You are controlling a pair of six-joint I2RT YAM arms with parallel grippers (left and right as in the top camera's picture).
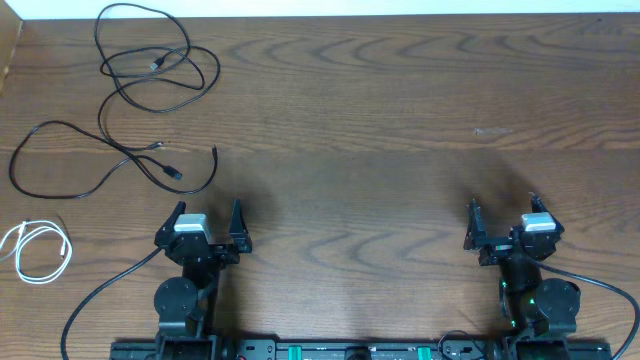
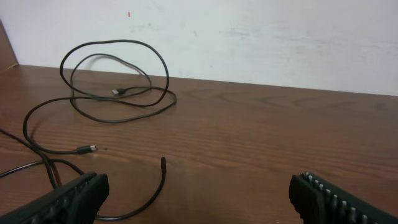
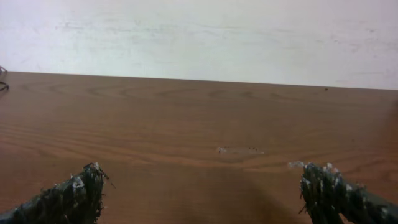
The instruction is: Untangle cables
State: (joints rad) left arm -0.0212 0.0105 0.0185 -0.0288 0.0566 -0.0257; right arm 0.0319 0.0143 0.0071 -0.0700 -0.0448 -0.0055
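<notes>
Two long black cables lie at the table's far left. One is looped [image 1: 160, 62] near the back edge and also shows in the left wrist view [image 2: 118, 78]. The other [image 1: 75, 160] spreads below it, one end [image 1: 214, 152] lying just ahead of my left gripper; it also shows in the left wrist view [image 2: 163, 163]. A short white cable [image 1: 38, 250] lies coiled at the left edge. My left gripper [image 1: 208, 212] is open and empty, near the front. My right gripper [image 1: 502, 208] is open and empty at the front right, far from the cables.
Thicker black cables [image 1: 100, 290] run from the arm bases at the front edge. A pale scuff [image 1: 492, 130] marks the wooden table [image 1: 380, 120] at right. A white wall [image 2: 249, 37] stands behind the table's back edge.
</notes>
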